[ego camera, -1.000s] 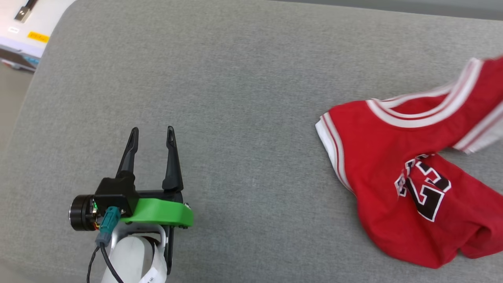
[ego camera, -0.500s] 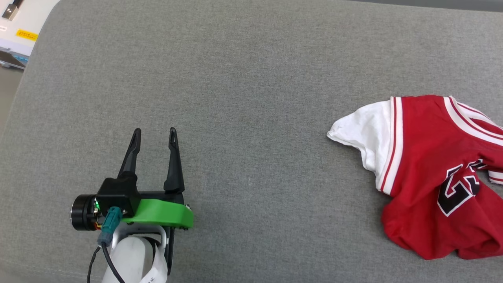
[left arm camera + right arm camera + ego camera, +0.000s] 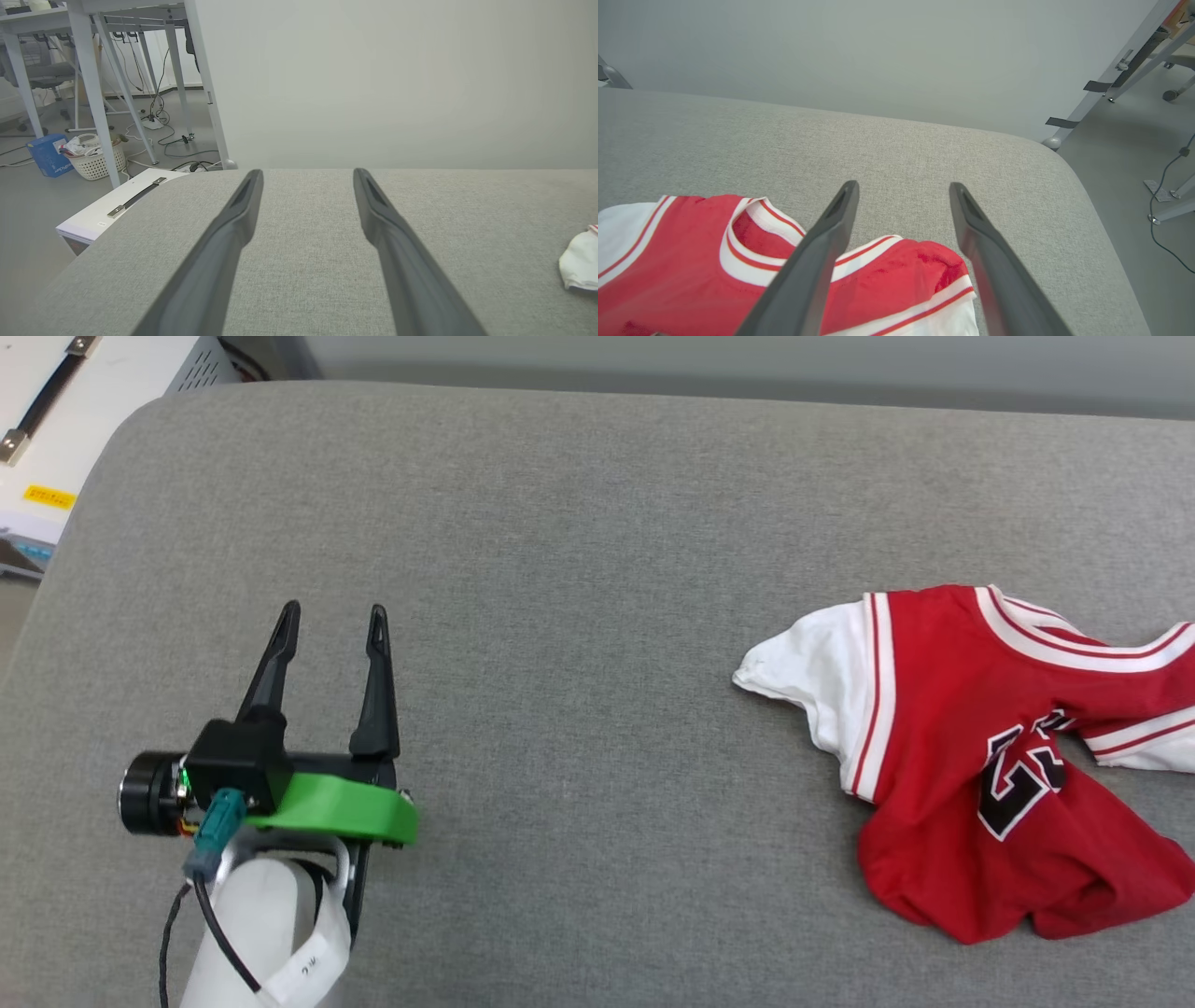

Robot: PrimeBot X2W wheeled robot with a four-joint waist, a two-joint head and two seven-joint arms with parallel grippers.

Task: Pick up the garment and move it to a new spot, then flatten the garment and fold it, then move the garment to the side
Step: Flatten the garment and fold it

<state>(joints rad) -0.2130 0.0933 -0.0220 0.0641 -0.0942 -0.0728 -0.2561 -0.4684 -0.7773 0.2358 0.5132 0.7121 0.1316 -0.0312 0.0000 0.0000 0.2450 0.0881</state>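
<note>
The garment (image 3: 990,756), a red jersey with white sleeves, striped trim and black number lettering, lies crumpled on the right side of the grey cushion (image 3: 579,569). My left gripper (image 3: 331,616) hovers open over the cushion's left part, far from the garment, nothing between its fingers. In the left wrist view that gripper (image 3: 306,175) points across bare cushion, and a white sleeve of the garment (image 3: 579,259) shows at the right edge. In the right wrist view my right gripper (image 3: 903,186) stands open just above the garment (image 3: 691,261), its fingers spread over the collar and shoulder, holding nothing.
A white case (image 3: 56,439) with a yellow label stands off the cushion's far left corner. The cushion's rounded right edge (image 3: 1087,196) drops to the floor, where table legs (image 3: 1125,60) and cables stand. A wall runs behind the cushion.
The garment has dropped from the right gripper's hold and settled on the cushion, sleeve spread to the left. The right gripper has opened. The head camera has shifted; the left gripper stays open.
</note>
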